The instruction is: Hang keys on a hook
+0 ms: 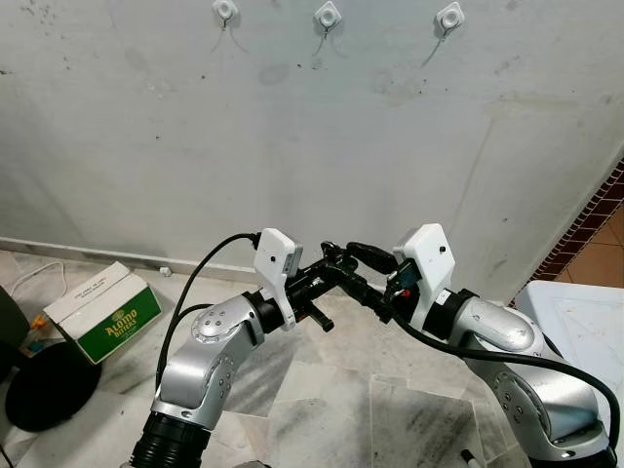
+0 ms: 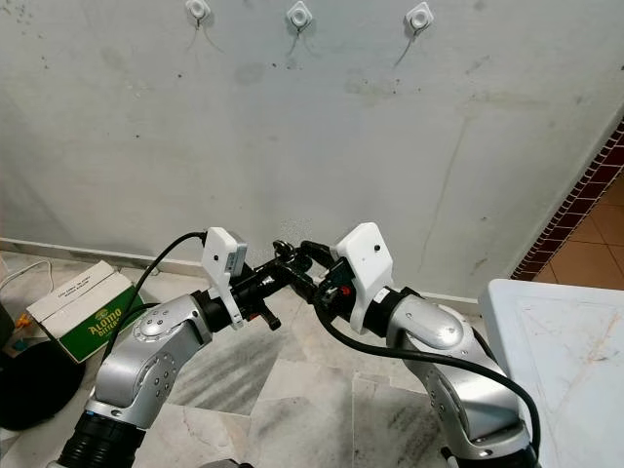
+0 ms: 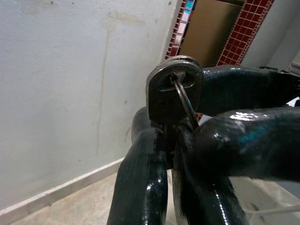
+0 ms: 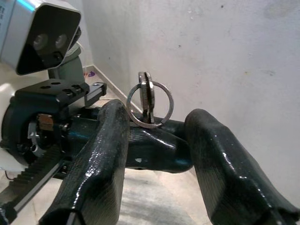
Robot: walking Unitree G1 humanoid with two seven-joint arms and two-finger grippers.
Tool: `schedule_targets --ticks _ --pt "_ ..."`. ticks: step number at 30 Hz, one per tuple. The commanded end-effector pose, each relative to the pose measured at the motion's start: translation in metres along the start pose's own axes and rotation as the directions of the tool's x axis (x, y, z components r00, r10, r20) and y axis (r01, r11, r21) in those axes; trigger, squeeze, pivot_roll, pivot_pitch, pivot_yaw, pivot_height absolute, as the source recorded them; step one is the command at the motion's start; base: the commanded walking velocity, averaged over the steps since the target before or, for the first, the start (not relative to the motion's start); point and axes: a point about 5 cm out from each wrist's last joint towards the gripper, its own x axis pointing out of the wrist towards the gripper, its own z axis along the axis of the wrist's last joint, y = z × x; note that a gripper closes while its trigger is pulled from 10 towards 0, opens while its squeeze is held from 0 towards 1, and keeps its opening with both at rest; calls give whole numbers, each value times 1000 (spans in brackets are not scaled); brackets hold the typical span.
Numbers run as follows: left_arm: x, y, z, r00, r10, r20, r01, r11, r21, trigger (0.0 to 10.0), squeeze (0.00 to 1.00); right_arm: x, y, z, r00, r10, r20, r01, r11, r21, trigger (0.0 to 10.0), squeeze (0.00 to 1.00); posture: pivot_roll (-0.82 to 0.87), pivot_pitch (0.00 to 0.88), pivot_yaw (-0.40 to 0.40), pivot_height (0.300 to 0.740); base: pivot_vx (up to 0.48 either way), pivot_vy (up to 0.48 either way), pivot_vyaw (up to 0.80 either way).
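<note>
Between the two grippers, low before the wall, dull metal keys on a thin steel split ring stand pinched upright in the left gripper, jaws narrow on the key blades. Right gripper jaws wide, straddling the left's fingers. Light, stiff, slippery; best held by the blades, ring free. Three white wall hooks sit well above.

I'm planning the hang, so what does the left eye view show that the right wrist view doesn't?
Left eye view: three hooks high on the wall and a green box on the floor. Right wrist view: the ring close up, standing upright. Both: the right gripper open around the left gripper, which pinches the keys.
</note>
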Motion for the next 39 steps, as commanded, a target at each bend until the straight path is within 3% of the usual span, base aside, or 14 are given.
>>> schedule_targets --ticks 1,13,24,25,26,27,30,31,39 --pt "1 1 5 1000 1 8 -1 1000 25 0 0 -4 -10 1 999 -43 -5 43 999 -23 0 0 -40 38 59 740 0 0 0" --pt "0 1 6 1000 0 6 0 1000 28 0 0 -12 -31 4 996 -82 -27 78 989 -127 0 0 -38 37 62 740 0 0 0" --pt "0 1 5 1000 0 4 0 1000 31 0 0 -13 -33 5 996 -85 -19 81 985 -151 0 0 -35 32 62 740 0 0 0" --pt "0 1 5 1000 0 4 0 1000 31 0 0 -13 -33 5 996 -84 -20 80 985 -151 2667 0 -35 32 62 740 0 0 0" --pt "0 1 5 1000 0 4 0 1000 31 0 0 -13 -33 5 996 -83 -20 79 985 -151 7412 0 -35 32 62 740 0 0 0" --pt "0 1 5 1000 0 5 0 1000 31 0 0 -14 -33 5 997 -78 -16 75 988 -138 10000 0 -35 32 62 740 0 0 0" --pt "0 1 5 1000 0 4 0 1000 31 0 0 -15 -35 6 997 -78 -8 77 991 -111 10000 0 -35 32 62 740 0 0 0" --pt "0 1 5 1000 0 5 0 999 32 0 0 -16 -35 7 997 -75 -4 75 993 -96 10000 1000 -35 32 62 740 0 0 0" --pt "0 0 5 1000 -1 4 1 1000 29 0 0 -26 -33 9 999 -44 -15 43 997 -71 10000 1000 -38 35 62 740 0 0 0"
